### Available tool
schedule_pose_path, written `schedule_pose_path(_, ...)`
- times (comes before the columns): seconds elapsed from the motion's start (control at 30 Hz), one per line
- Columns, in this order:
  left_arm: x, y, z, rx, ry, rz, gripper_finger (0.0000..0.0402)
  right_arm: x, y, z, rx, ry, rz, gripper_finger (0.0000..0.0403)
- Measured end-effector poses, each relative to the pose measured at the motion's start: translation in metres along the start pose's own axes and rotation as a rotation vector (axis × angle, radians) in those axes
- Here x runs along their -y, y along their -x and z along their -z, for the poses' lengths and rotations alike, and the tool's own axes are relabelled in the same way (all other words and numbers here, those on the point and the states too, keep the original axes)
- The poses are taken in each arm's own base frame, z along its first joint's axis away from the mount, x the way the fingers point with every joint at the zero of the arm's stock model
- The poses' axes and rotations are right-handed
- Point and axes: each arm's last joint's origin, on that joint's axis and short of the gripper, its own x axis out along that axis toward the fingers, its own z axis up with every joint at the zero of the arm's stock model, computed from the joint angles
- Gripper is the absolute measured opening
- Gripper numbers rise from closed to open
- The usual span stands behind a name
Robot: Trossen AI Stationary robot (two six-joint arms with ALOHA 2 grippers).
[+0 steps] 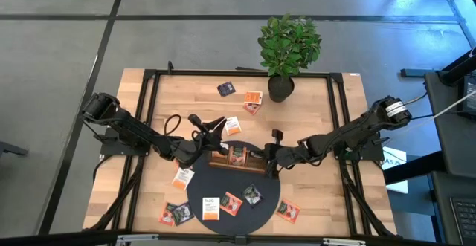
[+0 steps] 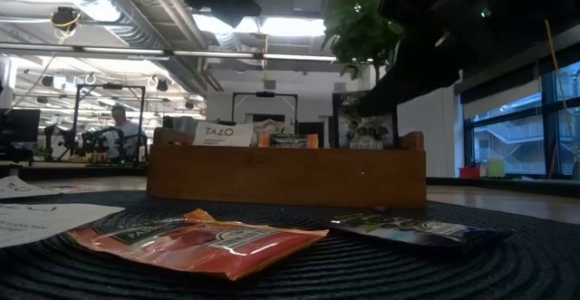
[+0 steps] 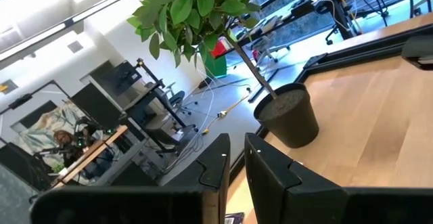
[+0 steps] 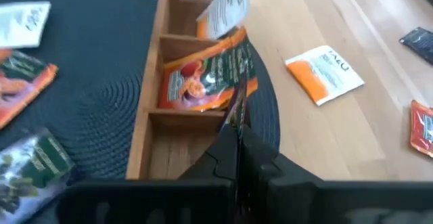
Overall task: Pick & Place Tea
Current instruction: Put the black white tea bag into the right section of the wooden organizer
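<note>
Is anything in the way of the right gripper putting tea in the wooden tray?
Nothing visible is. The right gripper, shut on what looks like a thin sachet seen edge-on, hangs right over the wooden tray. The compartment nearest it is empty; the next one already holds an orange sachet.

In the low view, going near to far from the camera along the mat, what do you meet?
Orange-red sachet and dark sachet lying flat on the black mat → wooden tray with sachets standing in it → potted plant.
</note>
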Motion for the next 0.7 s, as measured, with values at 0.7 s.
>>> schedule_pose_path(0.7, 0.0003, 0.0, 0.0004, 0.0, -0.005, 0.002, 0.0038, -0.0016, -0.006, 0.0047, -0.02, -0.01, 0.011, 0.0042)
